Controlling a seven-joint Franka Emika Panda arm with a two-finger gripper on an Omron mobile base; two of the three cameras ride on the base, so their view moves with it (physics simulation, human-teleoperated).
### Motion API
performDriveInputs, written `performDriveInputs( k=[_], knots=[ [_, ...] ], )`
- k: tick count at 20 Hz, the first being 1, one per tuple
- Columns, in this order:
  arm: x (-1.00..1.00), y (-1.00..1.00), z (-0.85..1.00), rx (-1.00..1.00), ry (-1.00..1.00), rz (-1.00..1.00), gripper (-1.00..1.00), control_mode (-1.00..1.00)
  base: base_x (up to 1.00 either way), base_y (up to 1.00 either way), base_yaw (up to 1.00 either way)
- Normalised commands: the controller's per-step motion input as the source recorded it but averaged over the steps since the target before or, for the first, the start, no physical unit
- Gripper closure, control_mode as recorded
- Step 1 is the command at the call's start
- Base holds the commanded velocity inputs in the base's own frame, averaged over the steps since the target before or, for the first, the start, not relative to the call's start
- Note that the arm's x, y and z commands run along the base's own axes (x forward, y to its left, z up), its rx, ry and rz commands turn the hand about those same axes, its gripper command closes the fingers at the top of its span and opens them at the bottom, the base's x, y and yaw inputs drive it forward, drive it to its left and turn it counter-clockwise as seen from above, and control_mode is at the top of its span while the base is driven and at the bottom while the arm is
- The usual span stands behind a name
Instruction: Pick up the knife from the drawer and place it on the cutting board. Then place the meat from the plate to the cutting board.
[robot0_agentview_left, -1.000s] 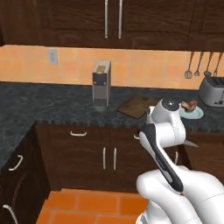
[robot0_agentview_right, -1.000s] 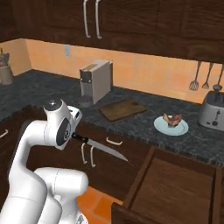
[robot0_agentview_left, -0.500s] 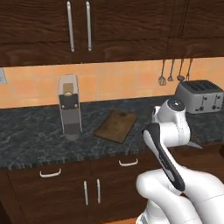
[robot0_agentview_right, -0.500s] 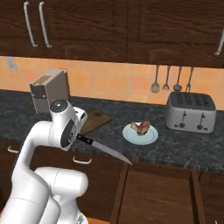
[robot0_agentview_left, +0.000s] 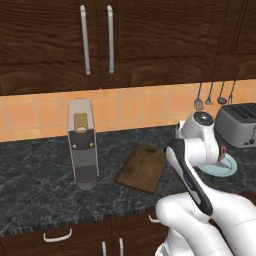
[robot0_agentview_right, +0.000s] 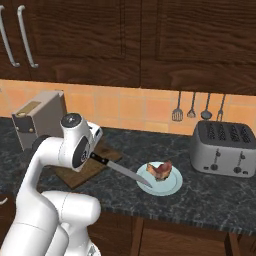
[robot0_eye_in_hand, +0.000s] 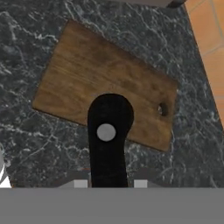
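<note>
- One knife (robot0_agentview_right: 120, 169): my pincer (robot0_eye_in_hand: 109, 183) is clenched on its black handle (robot0_eye_in_hand: 109, 140), which rises between my two finger tips in the hand view with a round silver rivet on it.
- From the right base view, the silver blade points out from my wrist toward the plate (robot0_agentview_right: 172, 185), its tip past the plate's near rim, above the counter (robot0_agentview_right: 215, 200).
- One cutting board (robot0_eye_in_hand: 105, 83): flat on the dark marbled counter, one small hole near one of its short ends. It lies below my hand; the knife handle overlaps it in the hand view, though I cannot tell from that view whether they touch.
- One plate, pale blue-green, on the counter between the cutting board (robot0_agentview_left: 142, 167) and the toaster (robot0_agentview_right: 224, 148).
- One piece of meat (robot0_agentview_right: 160, 170), reddish-brown with pale streaks, on that plate; nothing else is on it.
- One toaster, silver, with four slots on top, nothing sticking out of them.
- One grey box-shaped appliance (robot0_agentview_left: 83, 144) upright on the counter, just beside the cutting board.
- Four long-handled utensils (robot0_agentview_right: 191, 106) hang on the orange tiled wall above the toaster.
- Two long vertical handles (robot0_agentview_left: 97, 39) on the dark upper cabinet doors.
- The board carries nothing on its surface.
</note>
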Motion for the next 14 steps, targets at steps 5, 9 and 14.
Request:
performDriveInputs(
  k=[5,9,14],
  knots=[
    [0.2,0.54,0.11,-0.13,0.0,0.3,1.0,-1.0,0.0,0.0,0.0],
    [-0.02,0.59,0.0,-0.33,0.05,0.59,1.0,-1.0,0.0,0.0,0.0],
    [-0.11,0.57,-0.04,-0.47,0.23,0.55,1.0,-1.0,0.0,0.0,0.0]
  ],
)
